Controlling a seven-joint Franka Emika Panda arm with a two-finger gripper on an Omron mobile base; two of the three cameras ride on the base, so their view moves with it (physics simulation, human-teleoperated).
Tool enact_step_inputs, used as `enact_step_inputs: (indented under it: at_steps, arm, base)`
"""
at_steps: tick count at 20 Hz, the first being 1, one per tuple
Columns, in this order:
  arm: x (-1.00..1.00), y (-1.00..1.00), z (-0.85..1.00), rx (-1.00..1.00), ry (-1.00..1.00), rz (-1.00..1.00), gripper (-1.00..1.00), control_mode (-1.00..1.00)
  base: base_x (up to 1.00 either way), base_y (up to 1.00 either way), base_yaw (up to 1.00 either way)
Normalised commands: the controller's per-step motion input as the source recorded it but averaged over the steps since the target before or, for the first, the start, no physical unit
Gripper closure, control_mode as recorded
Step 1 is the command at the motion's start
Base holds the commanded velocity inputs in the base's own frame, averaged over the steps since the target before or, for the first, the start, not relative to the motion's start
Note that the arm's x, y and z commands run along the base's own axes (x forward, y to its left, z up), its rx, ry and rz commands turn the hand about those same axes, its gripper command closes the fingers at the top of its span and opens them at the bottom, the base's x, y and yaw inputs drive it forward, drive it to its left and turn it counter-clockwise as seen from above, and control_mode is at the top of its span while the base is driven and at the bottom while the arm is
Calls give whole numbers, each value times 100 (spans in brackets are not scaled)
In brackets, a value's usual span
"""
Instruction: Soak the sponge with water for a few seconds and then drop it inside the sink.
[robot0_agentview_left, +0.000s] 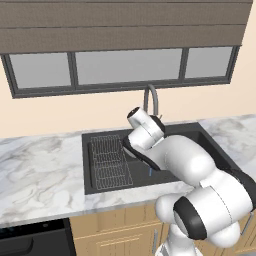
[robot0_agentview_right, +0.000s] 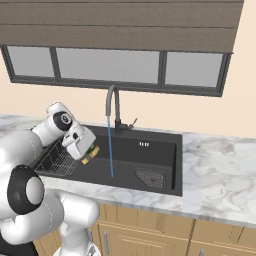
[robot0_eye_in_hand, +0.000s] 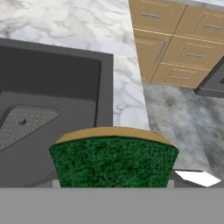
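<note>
The end effector (robot0_agentview_right: 89, 151) was seen closed on the sponge (robot0_agentview_right: 91, 153), held above the left part of the sink (robot0_agentview_right: 155, 150), just beside the wire rack (robot0_agentview_right: 59, 162) and to the left of the water (robot0_agentview_right: 109, 150). In the hand view the sponge (robot0_eye_in_hand: 113, 159) was pressed between the jaws, its dark green face turned toward the camera and a thin yellow layer showing along its upper edge.

The marble surface (robot0_agentview_right: 220, 170) was seen running along the wall under a wide window (robot0_agentview_right: 110, 65), with wooden cabinet fronts (robot0_agentview_right: 150, 235) below it. The black sink was set into the surface near its front edge. In the left base view the sink (robot0_agentview_left: 100, 137) was partly covered by the white arm, and the wire rack (robot0_agentview_left: 107, 162) was laid in the basin's left half.

The curved dark faucet (robot0_agentview_right: 114, 107) was mounted at the sink's back edge, and the water was seen falling from its spout in a thin straight blue line to the basin floor. A perforated drain cover (robot0_agentview_right: 150, 178) was seen in the basin's front right corner; the same drain cover (robot0_eye_in_hand: 24, 124) appeared in the hand view, below and beyond the sponge.
</note>
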Motion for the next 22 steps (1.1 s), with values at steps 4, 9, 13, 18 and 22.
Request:
enact_step_inputs:
  at_steps: [4,9,13,18,22]
  arm:
    - [4,4,-2,0,0,0,100,-100]
    - [10,6,0,0,0,0,100,-100]
    - [18,5,-3,0,0,0,100,-100]
    - [20,1,-7,0,0,0,100,-100]
    - [25,0,-9,0,0,0,100,-100]
  base:
    - [0,0,0]
    - [0,0,0]
    - [0,0,0]
    - [0,0,0]
    - [0,0,0]
